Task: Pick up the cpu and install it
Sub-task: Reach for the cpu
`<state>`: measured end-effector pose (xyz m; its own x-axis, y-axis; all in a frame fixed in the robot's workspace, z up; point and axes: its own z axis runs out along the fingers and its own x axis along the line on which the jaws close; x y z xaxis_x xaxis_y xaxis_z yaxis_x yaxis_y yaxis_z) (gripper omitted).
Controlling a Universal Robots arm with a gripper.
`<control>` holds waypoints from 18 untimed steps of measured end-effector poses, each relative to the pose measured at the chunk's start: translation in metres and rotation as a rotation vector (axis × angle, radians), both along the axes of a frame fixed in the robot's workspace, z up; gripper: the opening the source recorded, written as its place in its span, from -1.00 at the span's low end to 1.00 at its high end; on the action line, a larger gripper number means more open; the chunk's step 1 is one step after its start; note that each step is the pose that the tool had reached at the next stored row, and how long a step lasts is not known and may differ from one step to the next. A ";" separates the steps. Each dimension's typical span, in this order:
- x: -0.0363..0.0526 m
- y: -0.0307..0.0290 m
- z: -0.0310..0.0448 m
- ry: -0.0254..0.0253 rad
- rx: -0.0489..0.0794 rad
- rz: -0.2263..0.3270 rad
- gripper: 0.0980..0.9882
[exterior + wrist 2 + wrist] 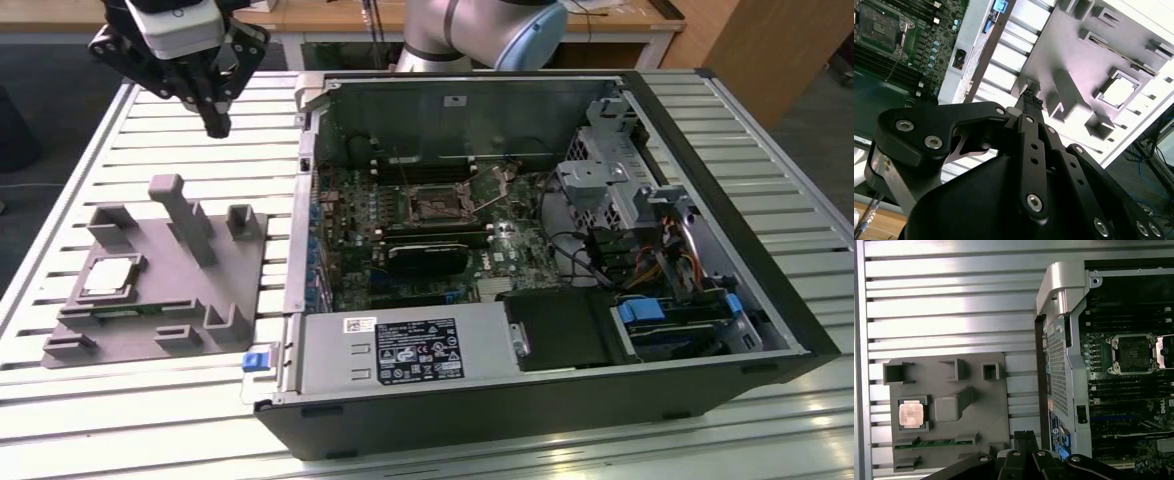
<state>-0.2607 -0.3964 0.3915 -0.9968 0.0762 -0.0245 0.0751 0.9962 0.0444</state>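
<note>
PSU [400, 352] with its white label sat nearest, inside the open case [778, 300]. Claw [216, 128] hung pinched shut, empty, over the table [80, 420] near the tray [167, 290]; cpu [110, 277] sat in a tray pocket, bare slats between tray and case wall.

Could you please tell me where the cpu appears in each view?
Exterior view: the cpu lies in a recess of the grey tray, at the exterior view's left, outside the computer case.
First wrist view: the cpu sits in that recess, beside the tray's tall block.
Second wrist view: the cpu is in the same recess, near the tall block.
Shared landmark: the tall block.
</note>
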 end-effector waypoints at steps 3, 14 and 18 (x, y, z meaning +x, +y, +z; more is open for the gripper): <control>-0.0026 0.0000 -0.0001 0.0000 0.000 0.000 -0.98; -0.0122 0.0000 -0.0002 0.0000 0.000 0.000 -0.98; -0.0157 0.0000 -0.0003 0.0000 0.000 0.000 -0.98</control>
